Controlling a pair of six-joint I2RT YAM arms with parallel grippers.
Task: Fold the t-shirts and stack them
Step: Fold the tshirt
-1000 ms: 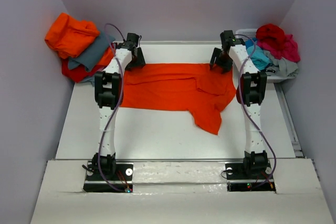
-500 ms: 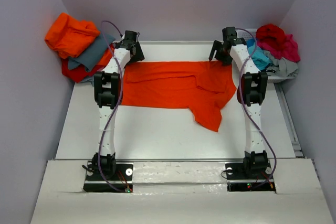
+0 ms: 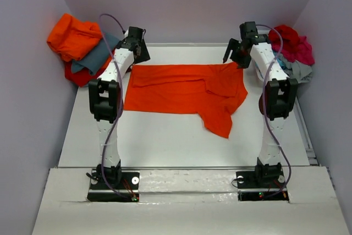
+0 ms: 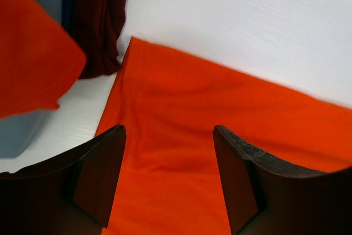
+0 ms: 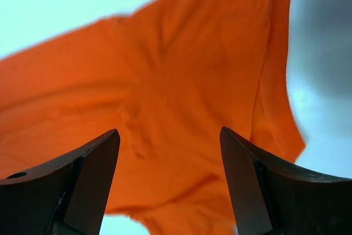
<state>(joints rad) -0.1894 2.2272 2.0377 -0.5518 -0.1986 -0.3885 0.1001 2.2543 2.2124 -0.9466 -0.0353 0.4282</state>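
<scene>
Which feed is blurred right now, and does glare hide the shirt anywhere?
Right wrist: soft all over, the shirt has smeared edges. Left wrist: shirt fairly sharp, the jaws in front dark and unlit. Top external: sharp, evenly lit, only faint shadows, no glare on the shirt.

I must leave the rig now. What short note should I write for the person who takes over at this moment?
Left claw: open, empty, over the far left corner of the orange shirt.
Right claw: open, empty, over its far right corner.
Shirt: flat on the table, seemingly folded once, one flap toward the near edge.
Done: pile at far left.
Left: finish this fold, stack it, then the heap at far right.
</scene>
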